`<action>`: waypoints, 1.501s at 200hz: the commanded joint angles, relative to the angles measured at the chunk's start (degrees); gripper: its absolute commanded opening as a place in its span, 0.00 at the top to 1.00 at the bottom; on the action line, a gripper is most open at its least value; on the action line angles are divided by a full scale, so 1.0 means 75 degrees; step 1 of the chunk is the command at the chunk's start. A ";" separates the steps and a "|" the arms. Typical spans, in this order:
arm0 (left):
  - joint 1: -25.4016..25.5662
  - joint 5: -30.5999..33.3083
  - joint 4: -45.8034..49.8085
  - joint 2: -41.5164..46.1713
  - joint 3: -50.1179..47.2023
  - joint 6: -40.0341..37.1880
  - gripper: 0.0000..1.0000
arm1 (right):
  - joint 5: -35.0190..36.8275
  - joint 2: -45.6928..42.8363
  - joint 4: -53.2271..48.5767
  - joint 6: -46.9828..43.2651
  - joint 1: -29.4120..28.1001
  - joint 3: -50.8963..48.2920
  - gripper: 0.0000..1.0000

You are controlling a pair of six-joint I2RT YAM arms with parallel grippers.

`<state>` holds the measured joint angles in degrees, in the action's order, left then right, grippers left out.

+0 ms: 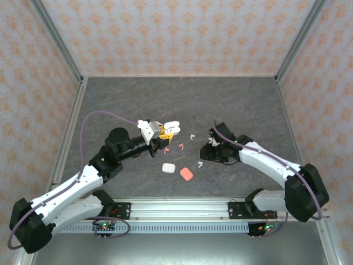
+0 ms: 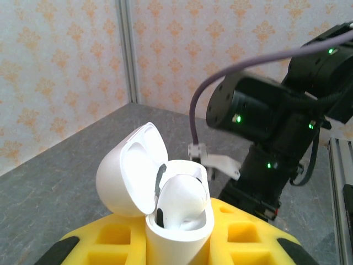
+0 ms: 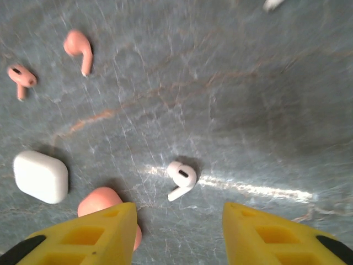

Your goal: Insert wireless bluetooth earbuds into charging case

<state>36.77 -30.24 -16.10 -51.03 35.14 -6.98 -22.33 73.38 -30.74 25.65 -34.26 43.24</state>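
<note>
Just ahead of the parted right fingers (image 3: 124,243) lies a white earbud (image 3: 181,179); left fingers (image 2: 218,221) grip the case (image 2: 171,221)

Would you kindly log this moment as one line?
left end effector: shut on open white case | right end effector: open, white bud just ahead

A white charging case (image 2: 179,237) stood upright, its lid tipped back open. On the tabletop (image 3: 248,83) a white earbud (image 3: 181,176) lay on its side, with a salmon-pink earbud (image 3: 79,47) and a second pink earbud (image 3: 21,77) well apart from it. A closed white case (image 3: 40,176) lay just beside a pink case (image 3: 99,200).
</note>
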 commanded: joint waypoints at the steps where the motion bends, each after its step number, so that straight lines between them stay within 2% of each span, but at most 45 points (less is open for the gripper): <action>1: 0.0062 0.0176 -0.0200 0.0067 0.0014 -0.0157 1.00 | 0.0130 0.0337 0.0550 0.0406 -0.0320 -0.0041 0.55; 64: 0.0054 0.0222 -0.0110 0.0018 0.0026 -0.0038 1.00 | 0.0598 0.1580 0.0561 0.0155 -0.0669 0.0425 0.57; 142: 0.0054 0.0375 0.0103 0.0040 0.0073 -0.0094 1.00 | 0.0682 0.2196 0.0548 0.0072 -0.0798 0.0563 0.63; 205: 0.0045 0.0417 0.0214 0.0030 0.0095 -0.0112 1.00 | 0.0785 0.2445 0.0642 -0.0036 -0.0867 0.0504 0.76; 254: 0.0054 0.0402 0.0260 0.0001 0.0085 -0.0032 1.00 | 0.1090 0.1898 0.0667 -0.0325 -0.0869 0.0399 0.79; 300: 0.0048 0.0010 0.0027 -0.0292 0.0107 0.0387 1.00 | 0.1761 0.0291 0.0382 -0.1226 -0.0870 0.0518 0.79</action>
<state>36.77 -28.18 -13.96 -52.03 35.14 -6.26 -14.06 82.78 -27.35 21.56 -40.47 46.41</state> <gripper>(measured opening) 0.209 0.217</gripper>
